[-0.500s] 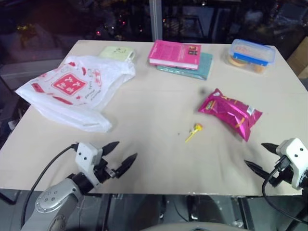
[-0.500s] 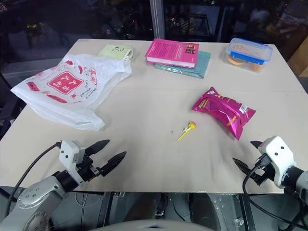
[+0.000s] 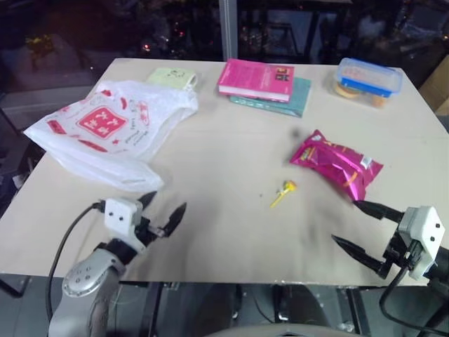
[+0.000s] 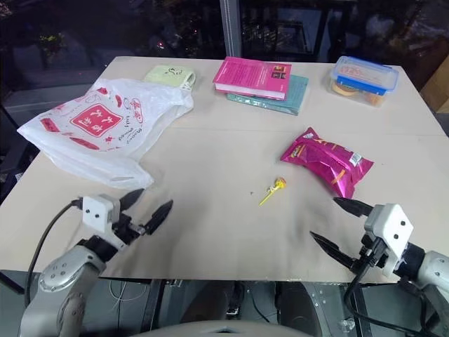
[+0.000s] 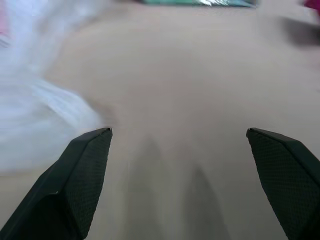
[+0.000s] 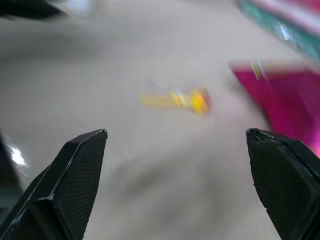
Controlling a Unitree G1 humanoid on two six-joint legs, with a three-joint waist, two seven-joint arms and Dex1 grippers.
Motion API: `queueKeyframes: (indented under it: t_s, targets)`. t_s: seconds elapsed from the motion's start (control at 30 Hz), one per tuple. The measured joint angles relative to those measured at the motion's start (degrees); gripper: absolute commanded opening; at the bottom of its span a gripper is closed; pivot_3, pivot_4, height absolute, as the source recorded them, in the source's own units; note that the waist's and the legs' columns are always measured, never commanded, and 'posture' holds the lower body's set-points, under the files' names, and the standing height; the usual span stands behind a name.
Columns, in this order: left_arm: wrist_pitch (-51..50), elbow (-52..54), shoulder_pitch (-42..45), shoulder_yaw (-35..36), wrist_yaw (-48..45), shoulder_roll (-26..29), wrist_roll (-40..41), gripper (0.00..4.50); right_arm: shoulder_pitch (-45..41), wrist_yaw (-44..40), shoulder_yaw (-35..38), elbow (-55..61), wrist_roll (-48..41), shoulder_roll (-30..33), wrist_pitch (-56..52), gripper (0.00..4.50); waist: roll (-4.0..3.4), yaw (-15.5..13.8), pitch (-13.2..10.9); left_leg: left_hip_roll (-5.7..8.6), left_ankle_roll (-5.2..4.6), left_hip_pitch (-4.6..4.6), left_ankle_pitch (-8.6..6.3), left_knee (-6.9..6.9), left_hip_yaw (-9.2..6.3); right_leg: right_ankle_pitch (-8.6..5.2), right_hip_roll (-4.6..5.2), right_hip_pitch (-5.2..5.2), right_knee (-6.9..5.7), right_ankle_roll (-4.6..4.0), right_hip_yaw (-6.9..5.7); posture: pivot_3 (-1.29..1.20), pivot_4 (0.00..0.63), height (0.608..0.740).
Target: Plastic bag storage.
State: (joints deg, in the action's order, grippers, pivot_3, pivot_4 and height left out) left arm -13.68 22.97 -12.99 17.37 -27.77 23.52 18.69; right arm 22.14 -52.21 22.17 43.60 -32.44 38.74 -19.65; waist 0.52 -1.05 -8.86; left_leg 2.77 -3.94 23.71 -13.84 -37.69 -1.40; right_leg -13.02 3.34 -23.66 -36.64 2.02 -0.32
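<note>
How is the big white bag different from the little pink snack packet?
The plastic bag is large, thin, see-through white with red print; the snack packet is small, shiny and magenta. The plastic bag lies spread out and crumpled at the table's left side, near the left gripper; the snack packet sits puffed up on the right, near the right gripper. Both lie on the table, untouched.

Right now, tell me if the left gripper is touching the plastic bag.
Apart. The open left gripper is held above the table, close to the plastic bag's edge.

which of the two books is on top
The pink book is on top; the teal book lies under it, sticking out toward the lidded plastic box.
</note>
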Motion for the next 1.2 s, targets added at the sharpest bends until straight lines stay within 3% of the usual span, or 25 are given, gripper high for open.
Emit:
queueKeyframes:
  t_s: [0.1, 0.23, 0.33, 0.4, 0.53, 0.7, 0.9, 1.2]
  targets:
    - [-1.6, -2.4, 6.8, -0.5, 6.5, 0.3, -5.6, 4.47, -7.6, 0.4, -3.7, 0.0, -0.8, 1.8, -0.5, 4.50, 0.07, 0.0, 0.0, 0.01, 0.00, 0.01, 0.00, -0.13, -0.02, 0.03, -0.03, 0.01, -0.07, 0.03, -0.03, 0.00, 0.150, 0.740]
    - [-5.1, -5.0, 14.0, -0.5, 9.4, 1.6, -6.7, 4.47, -14.5, 1.6, -8.5, -1.3, 0.0, 2.2, -1.3, 4.50, 0.12, -0.1, 0.0, 0.03, -0.21, 0.04, 0.12, -0.13, -0.07, 0.14, -0.04, 0.00, -0.08, 0.20, -0.07, 0.00, 0.150, 0.740]
    - [-8.8, -8.3, 20.9, -1.1, 12.2, 5.7, -10.8, 4.47, -17.7, 2.6, -11.2, -3.6, 1.9, 2.6, -1.4, 4.50, 0.15, -0.5, 0.0, 0.05, -0.20, 0.10, 0.14, -0.13, -0.10, 0.16, -0.06, -0.04, -0.11, 0.21, -0.09, 0.00, 0.150, 0.740]
    - [-13.0, -13.9, 28.3, -3.3, 14.6, 11.3, -16.1, 4.47, -20.0, 2.6, -13.3, -4.2, 1.9, 2.8, -2.0, 4.50, 0.14, -0.7, 0.0, 0.06, -0.20, 0.10, 0.14, -0.12, -0.12, 0.16, -0.11, -0.05, -0.16, 0.21, -0.10, 0.00, 0.150, 0.740]
    - [-17.5, -19.8, 36.0, -7.8, 15.8, 14.5, -22.0, 4.47, -23.3, 2.5, -15.4, -4.5, 0.7, 3.0, -3.7, 4.50, 0.14, -1.0, 0.0, 0.11, -0.20, 0.10, 0.15, -0.12, -0.09, 0.18, -0.06, -0.04, -0.13, 0.23, -0.05, 0.00, 0.150, 0.740]
    - [-23.6, -31.2, 46.1, -14.2, 16.7, 12.9, -25.9, 4.47, -28.2, 2.3, -17.1, -6.6, 0.4, 3.1, -4.1, 4.50, 0.21, -1.3, 0.0, 0.14, -0.04, 0.11, 0.25, -0.13, -0.16, 0.18, -0.04, -0.05, -0.18, 0.23, -0.12, 0.00, 0.150, 0.740]
    - [-20.3, -53.7, 60.8, -19.3, 21.4, 8.4, -30.0, 4.47, -30.3, 2.6, -18.7, -7.5, 0.5, 2.9, -4.1, 4.50, 0.35, -1.0, -0.1, 0.18, 0.01, 0.16, 0.28, -0.14, -0.12, 0.19, -0.03, -0.10, -0.20, 0.24, -0.08, 0.00, 0.150, 0.740]
    - [-16.0, -69.4, 65.8, -20.4, 24.0, 7.6, -32.1, 4.47, -29.8, 4.1, -18.8, -7.4, 0.5, 2.9, -4.9, 4.50, 0.38, -0.6, -0.1, 0.17, -0.06, 0.16, 0.23, -0.12, -0.12, 0.19, 0.00, -0.12, -0.24, 0.25, -0.06, 0.00, 0.150, 0.740]
